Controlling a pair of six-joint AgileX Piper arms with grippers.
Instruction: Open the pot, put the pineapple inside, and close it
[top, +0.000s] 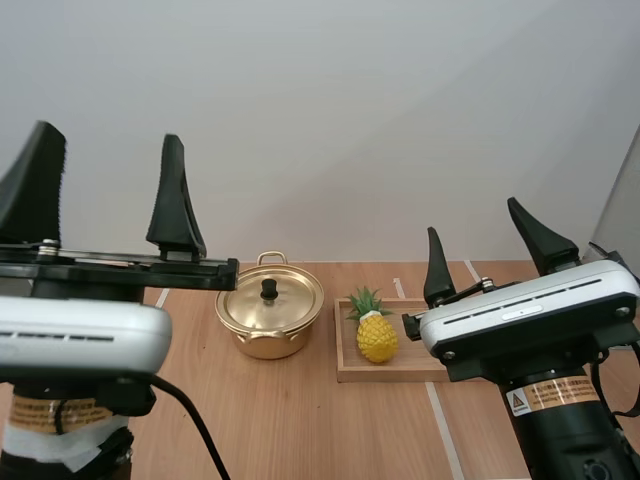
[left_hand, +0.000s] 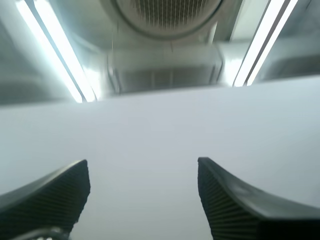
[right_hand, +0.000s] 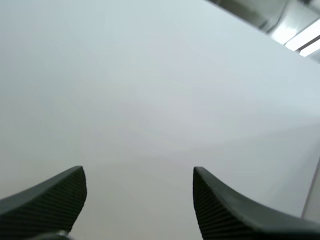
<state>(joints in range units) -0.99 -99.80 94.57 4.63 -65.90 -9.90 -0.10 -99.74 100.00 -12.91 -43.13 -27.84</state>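
Observation:
A gold pot (top: 270, 318) stands on the table's middle with its lid (top: 271, 298) on, a black knob on top. To its right a yellow pineapple (top: 376, 332) with a green crown lies on a wooden tray (top: 350, 370). My left gripper (top: 105, 150) is raised near the camera at the left, open, fingers pointing up and holding nothing. My right gripper (top: 482, 238) is raised at the right, also open and holding nothing. In each wrist view the ribbed fingers (left_hand: 55, 192) (right_hand: 50, 195) stand wide apart, facing a white wall.
The wooden table (top: 300, 420) has pale tape lines (top: 440, 420) running along it. A white wall rises behind the table. Free tabletop lies in front of the pot and tray.

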